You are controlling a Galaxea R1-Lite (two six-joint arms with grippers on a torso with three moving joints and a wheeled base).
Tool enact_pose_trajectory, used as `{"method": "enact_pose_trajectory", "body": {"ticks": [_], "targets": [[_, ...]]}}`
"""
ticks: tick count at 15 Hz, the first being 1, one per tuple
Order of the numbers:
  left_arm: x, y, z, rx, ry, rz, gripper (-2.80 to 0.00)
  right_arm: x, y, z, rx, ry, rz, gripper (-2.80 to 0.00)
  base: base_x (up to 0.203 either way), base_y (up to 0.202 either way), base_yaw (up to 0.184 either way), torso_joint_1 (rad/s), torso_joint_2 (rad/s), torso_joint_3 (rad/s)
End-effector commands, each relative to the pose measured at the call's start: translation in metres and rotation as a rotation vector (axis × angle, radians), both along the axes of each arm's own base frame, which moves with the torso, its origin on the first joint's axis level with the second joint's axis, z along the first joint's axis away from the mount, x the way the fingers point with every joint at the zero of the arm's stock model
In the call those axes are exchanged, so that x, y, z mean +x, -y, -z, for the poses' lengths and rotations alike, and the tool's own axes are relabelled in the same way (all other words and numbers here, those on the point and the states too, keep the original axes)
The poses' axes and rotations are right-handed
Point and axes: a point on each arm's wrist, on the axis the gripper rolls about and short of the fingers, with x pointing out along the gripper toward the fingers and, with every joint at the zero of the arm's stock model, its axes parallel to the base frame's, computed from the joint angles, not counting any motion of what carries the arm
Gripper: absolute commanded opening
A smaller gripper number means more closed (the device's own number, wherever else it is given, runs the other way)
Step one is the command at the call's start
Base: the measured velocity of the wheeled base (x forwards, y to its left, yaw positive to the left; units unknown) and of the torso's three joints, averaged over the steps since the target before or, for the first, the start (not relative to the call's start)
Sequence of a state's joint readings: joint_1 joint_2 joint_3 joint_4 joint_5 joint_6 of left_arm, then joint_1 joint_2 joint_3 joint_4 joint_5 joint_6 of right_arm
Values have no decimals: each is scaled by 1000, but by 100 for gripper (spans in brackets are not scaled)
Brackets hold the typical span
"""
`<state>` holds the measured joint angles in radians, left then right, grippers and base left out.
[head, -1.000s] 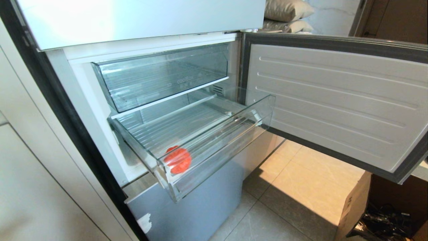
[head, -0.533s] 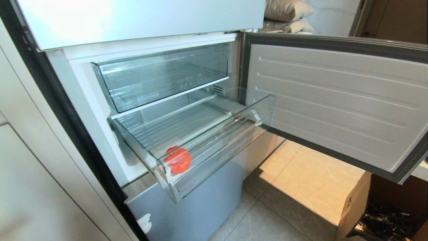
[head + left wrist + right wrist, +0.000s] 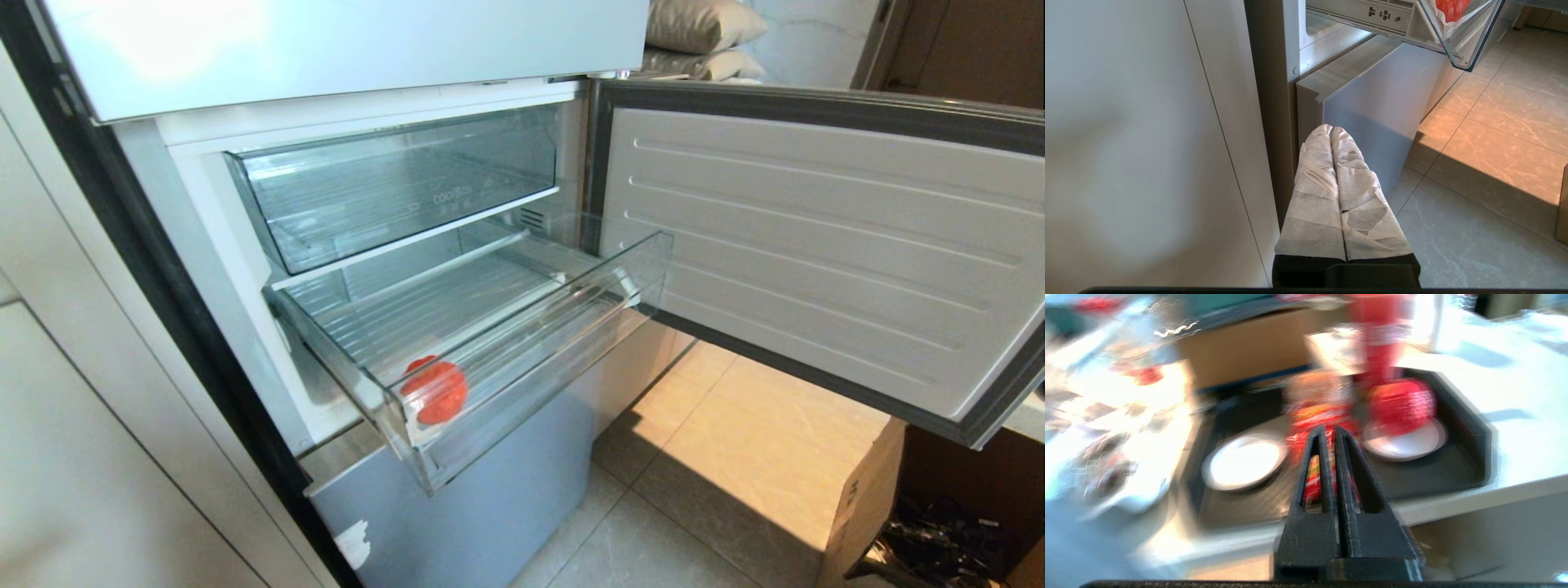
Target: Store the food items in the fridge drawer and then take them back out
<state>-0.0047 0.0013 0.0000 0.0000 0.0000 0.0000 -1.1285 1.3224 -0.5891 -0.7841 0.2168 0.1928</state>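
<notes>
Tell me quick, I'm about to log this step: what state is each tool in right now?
Left tool: closed, holding nothing, parked low beside the fridge.
Right tool: closed, nothing seen between its fingers, pointing at a black tray on a counter.

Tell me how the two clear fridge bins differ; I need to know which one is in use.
The lower drawer is pulled out past the fridge front, while the upper bin sits pushed in. The lower drawer holds a red-orange food piece near its front left corner; the upper bin looks empty. The upper bin carries faint lettering on its front; the lower drawer shows none. Both are clear plastic.
</notes>
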Motion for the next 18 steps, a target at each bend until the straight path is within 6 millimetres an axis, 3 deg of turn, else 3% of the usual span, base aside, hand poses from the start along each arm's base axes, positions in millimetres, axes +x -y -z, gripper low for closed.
{"method": "enact_pose_trajectory", "body": {"ticks": [1,4,6,8,11,14,18], "targets": [[0,0,0,0,0,0,-280,-6,-79,-4,-114,31,-202,-280,0,0,0,0,0,0],[0,0,0,0,0,-1,-280,-14,-148,26,-149,-3,-574,-280,0,0,0,0,0,0],[0,0,0,0,0,0,-280,-51,-177,50,-165,-19,-742,-280,0,0,0,0,0,0],[0,0,0,0,0,-2,-280,-85,-187,85,-155,-81,-824,-280,0,0,0,0,0,0],[0,0,0,0,0,1,-280,-116,-188,133,-208,-117,-890,-280,0,0,0,0,0,0],[0,0,0,0,0,0,-280,-116,-187,160,-255,-180,-926,-280,0,0,0,0,0,0],[0,0,0,0,0,0,-280,-116,-187,161,-247,-181,-920,-280,0,0,0,0,0,0]]}}
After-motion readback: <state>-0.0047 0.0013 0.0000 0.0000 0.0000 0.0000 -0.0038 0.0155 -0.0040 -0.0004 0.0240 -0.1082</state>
